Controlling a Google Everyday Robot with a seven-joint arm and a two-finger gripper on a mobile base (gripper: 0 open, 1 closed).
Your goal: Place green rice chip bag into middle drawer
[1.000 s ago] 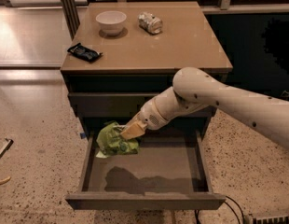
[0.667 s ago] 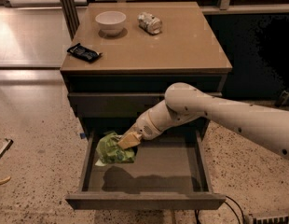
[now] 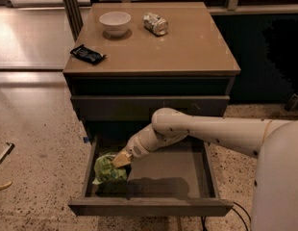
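Note:
The green rice chip bag (image 3: pixel 106 169) is a crumpled bright-green foil bag. It is just above the floor in the left part of the open middle drawer (image 3: pixel 182 174), against the left wall. My gripper (image 3: pixel 119 160) reaches down into the drawer from the right and sits at the bag's upper right edge, touching it. My white arm crosses the frame from the lower right.
The cabinet top (image 3: pixel 187 47) holds a white bowl (image 3: pixel 115 21), a crushed silver can (image 3: pixel 155 23) and a small black packet (image 3: pixel 87 54). A closed drawer front (image 3: pixel 149 107) sits above the open drawer. Speckled floor lies to the left.
My gripper and the green bag have moved down and left, from above the drawer's back left to just above its floor at the left wall.

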